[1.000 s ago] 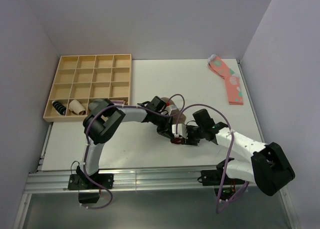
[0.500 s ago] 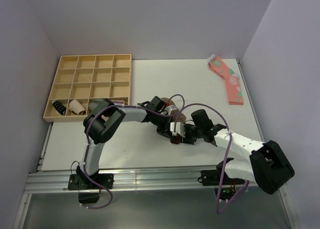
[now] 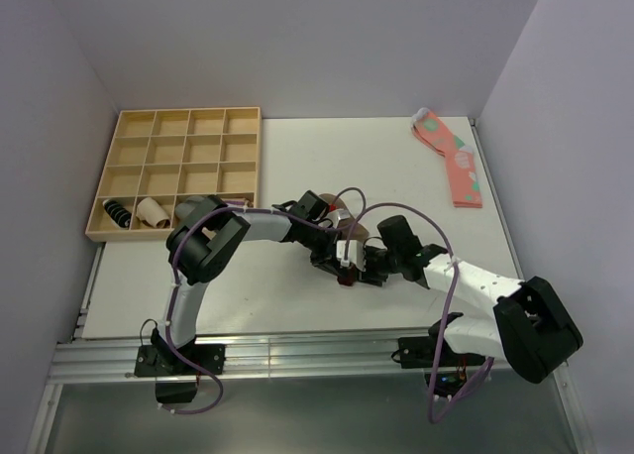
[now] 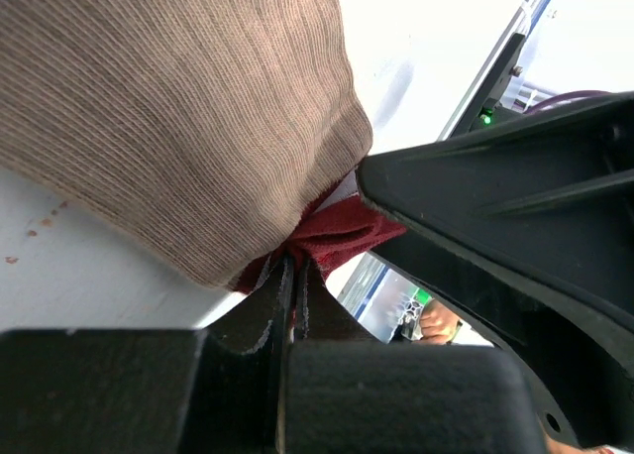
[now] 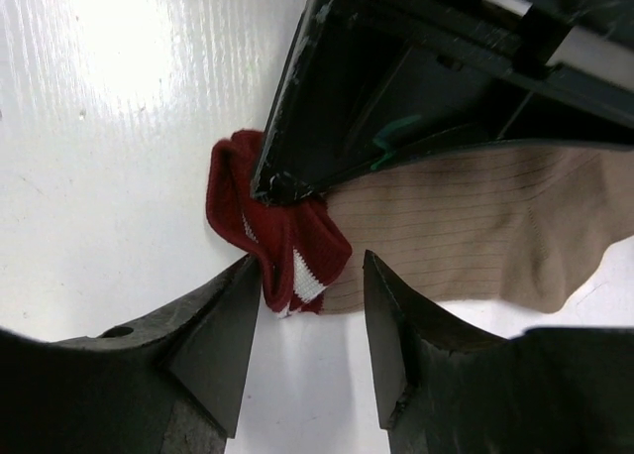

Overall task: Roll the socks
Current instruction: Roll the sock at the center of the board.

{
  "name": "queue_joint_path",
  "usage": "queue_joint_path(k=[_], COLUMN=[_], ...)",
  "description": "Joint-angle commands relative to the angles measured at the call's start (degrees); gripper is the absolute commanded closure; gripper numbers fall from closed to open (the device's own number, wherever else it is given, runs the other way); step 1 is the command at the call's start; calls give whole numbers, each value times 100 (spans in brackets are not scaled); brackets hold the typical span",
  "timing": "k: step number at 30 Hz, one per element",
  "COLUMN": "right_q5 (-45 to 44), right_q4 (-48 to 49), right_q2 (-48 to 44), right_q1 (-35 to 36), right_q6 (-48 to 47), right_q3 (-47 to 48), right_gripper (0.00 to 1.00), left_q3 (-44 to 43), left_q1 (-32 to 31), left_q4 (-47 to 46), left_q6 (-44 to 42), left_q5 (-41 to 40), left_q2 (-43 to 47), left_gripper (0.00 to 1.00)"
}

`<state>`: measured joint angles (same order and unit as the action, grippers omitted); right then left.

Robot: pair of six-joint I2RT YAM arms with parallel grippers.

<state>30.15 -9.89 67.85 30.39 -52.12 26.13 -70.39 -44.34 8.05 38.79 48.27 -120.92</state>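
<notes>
Right gripper point(image 5: 312, 281) nudged leftward, open astride sock point(image 5: 466, 226) cuff, left gripper point(image 4: 290, 276) clamped on cuff, seen from wrists and top

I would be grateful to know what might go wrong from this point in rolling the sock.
The left gripper pinches only a thin fold of the red cuff; a pull may slip it free.
The right gripper, open around the same cuff, sits almost against the left gripper; closing or twisting may knock them together.
The tan sock spreads loose beyond the cuff, so the roll could come undone.
</notes>
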Motion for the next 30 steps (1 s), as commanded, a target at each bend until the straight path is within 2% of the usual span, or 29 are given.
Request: queue_joint_path(k=[1,5,8,9,15,19,21,23,24,30], right_q5=[158,149,52,17,-159,-360,-396,-308,-299,70], right_q4=[49,-127,-197,-232,-452,-409,-470,-618,-680,-1102], right_q2=[96,272,483,544,641,615,615,632,667,940], right_q1=[46,55,63,63,55,-33,-86,-217,-279,-762], right_q6=[114,237,325,395,685,966,1124,1169,1238,1292], right_q3=[305,463,603,630,709,578,551,595,621,946], right_gripper=[49,53,64,73,92,96,98,99,100,100], left_q3=[-107,-124,-124,-124,69,429,735,903,948,1238], left_q1=[-5,-5,-5,-5,-5,-5,-13,-22,-75,-409], left_q4=[65,100,126,135,-93,-488,-751,-1068,-1043,-1332], left_q6=[-55,-64,-73,-64,208,786,1042,1306,1333,1658], left_q5=[-72,-81,-116,-125,-335,-853,-1257,-1469,-1844,-2891], left_q2=[-177,-177,-168,-160,-37,296,455,701,763,1176], left_gripper=[100,100,100,100,100,99,93,94,93,78])
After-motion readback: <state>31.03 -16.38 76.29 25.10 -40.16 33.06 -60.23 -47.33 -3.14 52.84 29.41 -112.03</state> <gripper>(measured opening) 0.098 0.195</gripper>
